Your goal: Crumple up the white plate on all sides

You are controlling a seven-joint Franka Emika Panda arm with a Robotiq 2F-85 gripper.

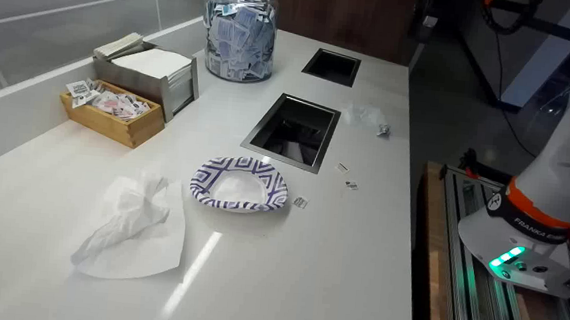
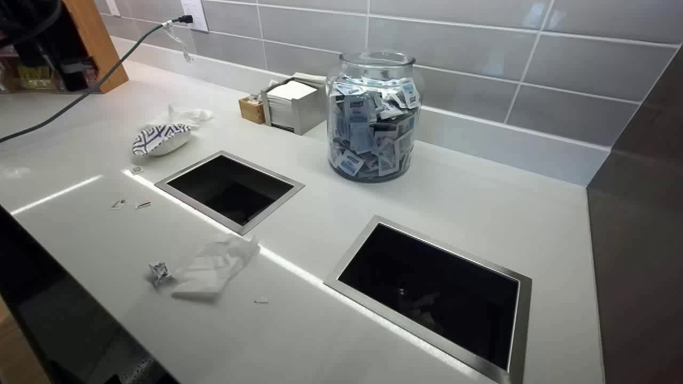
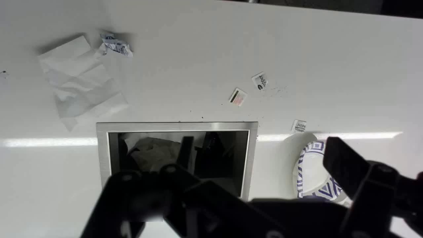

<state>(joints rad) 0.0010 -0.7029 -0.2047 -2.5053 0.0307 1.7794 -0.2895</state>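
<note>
One plate (image 1: 239, 185), below end effector (image 3: 261, 151).

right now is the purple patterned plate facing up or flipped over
Facing up: in an exterior view, the plate shows its white inside within the patterned rim.

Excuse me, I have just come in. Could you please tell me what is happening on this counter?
A robot arm stands beside the counter; its job is to crumple the white plate with the purple pattern. At this moment it holds nothing: the gripper is open, and in both exterior views the plate lies on the counter without the gripper on it. The plate is not yet crumpled into a ball. Some crumpled paper lies beside it.
</note>
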